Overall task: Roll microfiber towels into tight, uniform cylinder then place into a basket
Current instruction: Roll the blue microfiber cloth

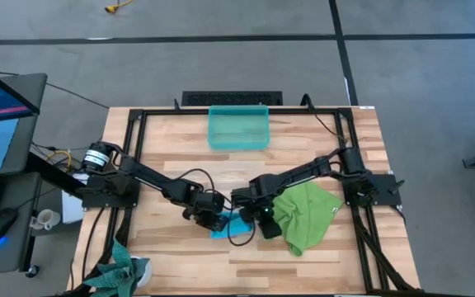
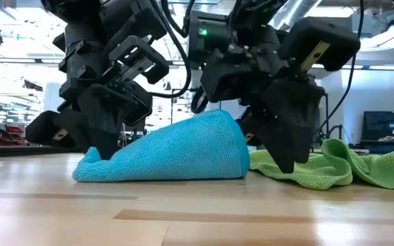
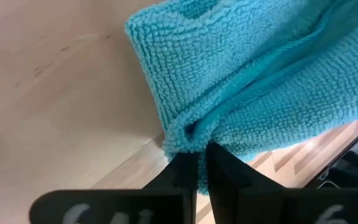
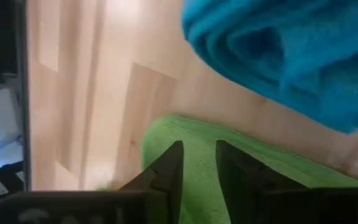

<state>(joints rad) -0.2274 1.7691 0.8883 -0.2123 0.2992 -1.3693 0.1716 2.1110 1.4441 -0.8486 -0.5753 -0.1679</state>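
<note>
From above we see only a sliver of blue towel [image 1: 223,228] between both grippers, basket [image 1: 238,127] well apart. Low view shows its cone-shaped roll. Left gripper [image 3: 199,163] pinches its corner; right gripper [image 4: 197,163] stands narrowly parted over green towel [image 1: 305,214], holding nothing.

Rolled blue towel [image 2: 176,154] on the desk [image 2: 197,212], left claw [image 2: 101,147] at its narrow end, green towel [image 2: 347,164] behind the right claw [image 2: 286,154]

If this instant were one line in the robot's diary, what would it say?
left gripper: shut on blue towel corner | right gripper: open over green towel | blue towel: loosely rolled on table | basket: no towel inside
</note>
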